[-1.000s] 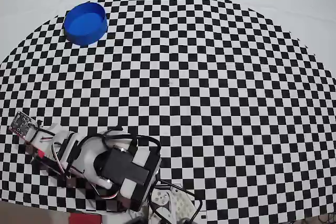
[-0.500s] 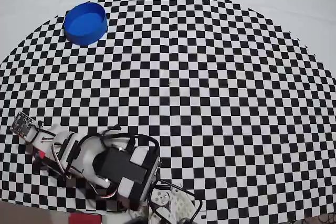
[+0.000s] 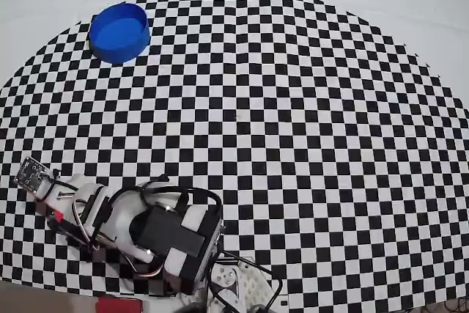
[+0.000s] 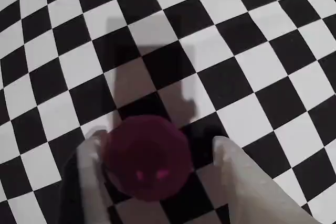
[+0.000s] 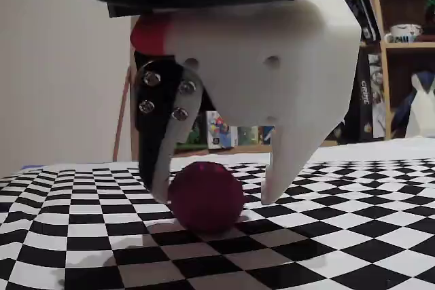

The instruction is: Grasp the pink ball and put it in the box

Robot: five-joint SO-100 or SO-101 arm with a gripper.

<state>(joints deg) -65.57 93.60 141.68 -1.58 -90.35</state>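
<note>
A black-and-white checkered mat (image 3: 293,108) covers the table, with a bookshelf (image 5: 401,45) at the back of the fixed view. Nearest the fixed camera, the pink ball (image 5: 206,197) rests on the mat, a matte magenta sphere. The gripper (image 5: 216,191) has its fingers apart, one on each side of the ball; the left finger in this view looks close to or touching the ball, while the right one stands clear of it. The wrist view shows the same: the ball (image 4: 146,158) sits between two pale, blurred plastic fingertips. In the overhead view the white and black arm (image 3: 139,229) hides the ball. Far across the mat stands the box (image 3: 118,31), a round, low-walled, bright blue container, empty. The grasp seems about to close; lifting, carrying and dropping remain.
</note>
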